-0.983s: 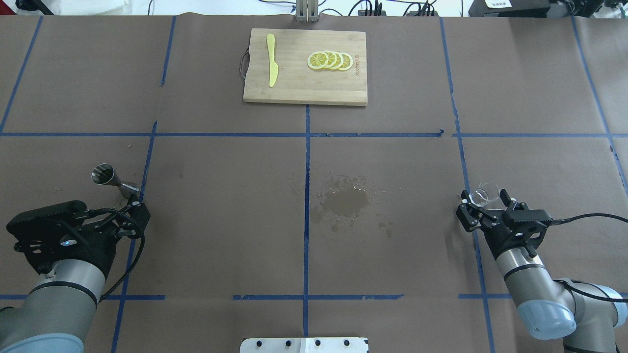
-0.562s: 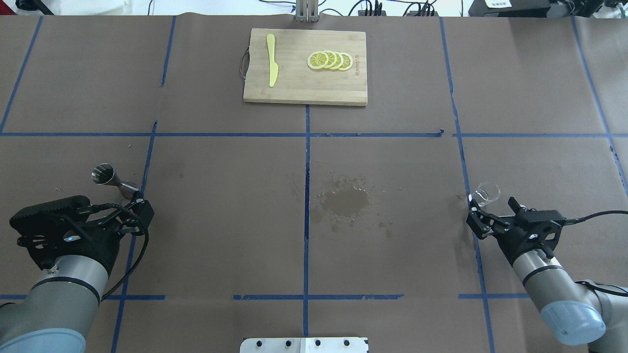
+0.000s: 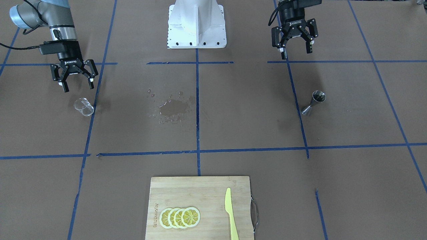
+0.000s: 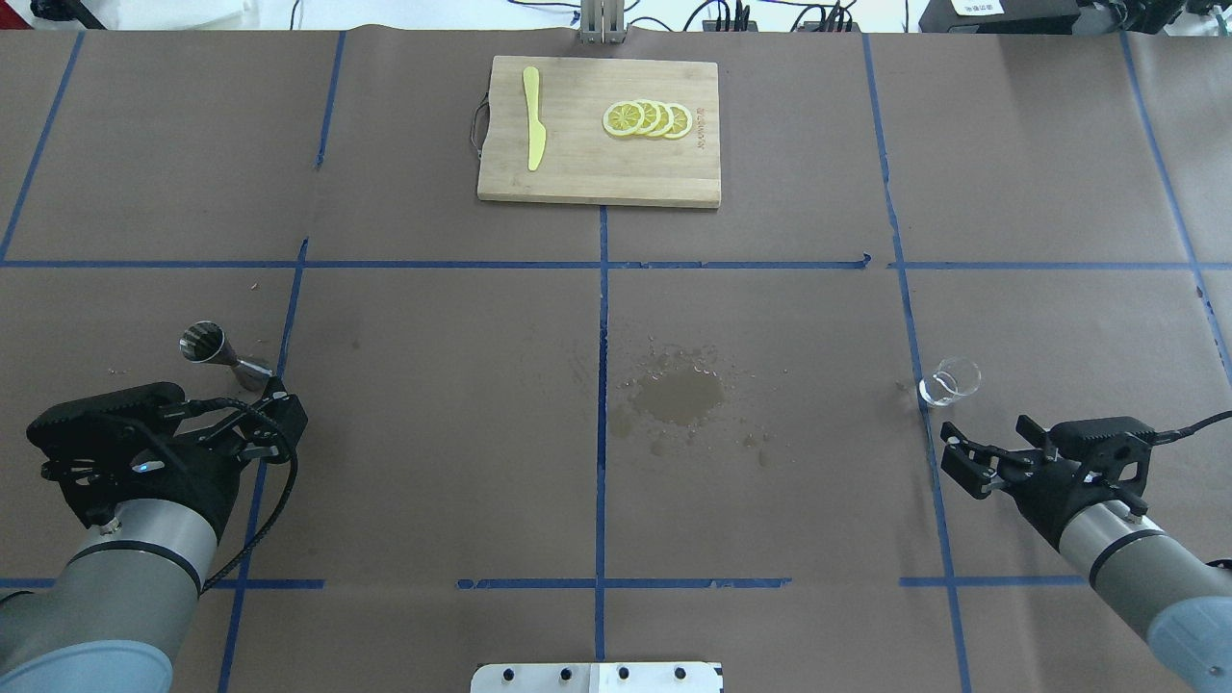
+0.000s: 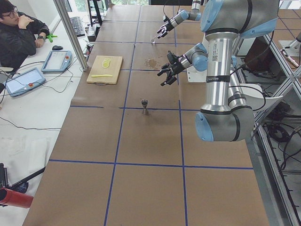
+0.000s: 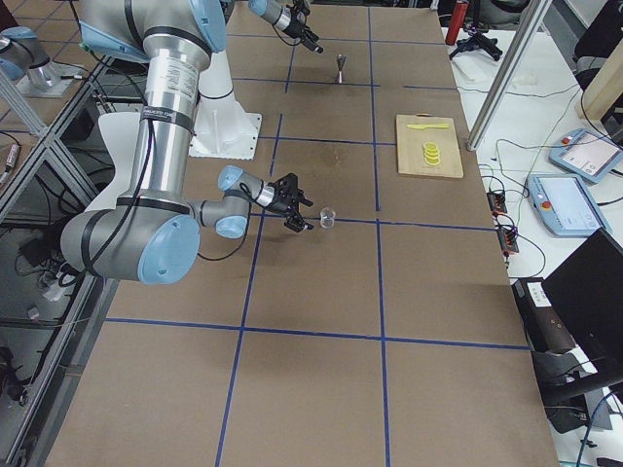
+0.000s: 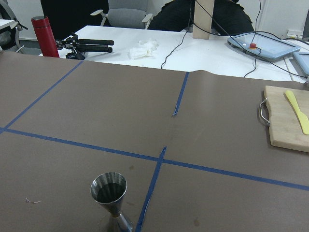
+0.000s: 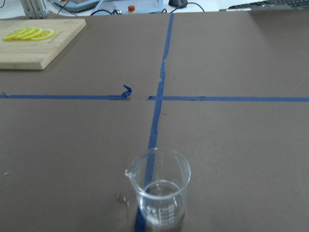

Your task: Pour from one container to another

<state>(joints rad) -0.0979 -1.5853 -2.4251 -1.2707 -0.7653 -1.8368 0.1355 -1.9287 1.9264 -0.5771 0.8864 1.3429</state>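
Tabletop point(image 4: 433, 433) is covered in brown paper and gridded with blue tape lines point(image 4: 602, 318).

Cutting board point(image 4: 577, 178) is set at the far middle edge. A yellow knife point(image 4: 532, 115) is laid on it toward the robot's left, and a row of overlapped lemon slices point(image 4: 647, 118) toward the right.

Left pincer point(image 3: 295, 50) is spread wide and nothing is gripped. It is held above the tabletop on the robot's left, pointed at the jigger but apart from it.

Right pincer point(image 3: 77, 86) is likewise spread and nothing is gripped. It is held just short of the glass cup, with no contact.

A wet patch point(image 4: 680, 397) with scattered droplets is seen near the centre, just right of the middle tape line.

Jigger point(image 4: 226, 356) is stood upright on the left side, just beside a tape line. Its contents cannot be told.

Glass cup point(image 4: 948, 381) is stood upright on the right side, on a tape line. A pour spout and printed scale marks are seen on it.
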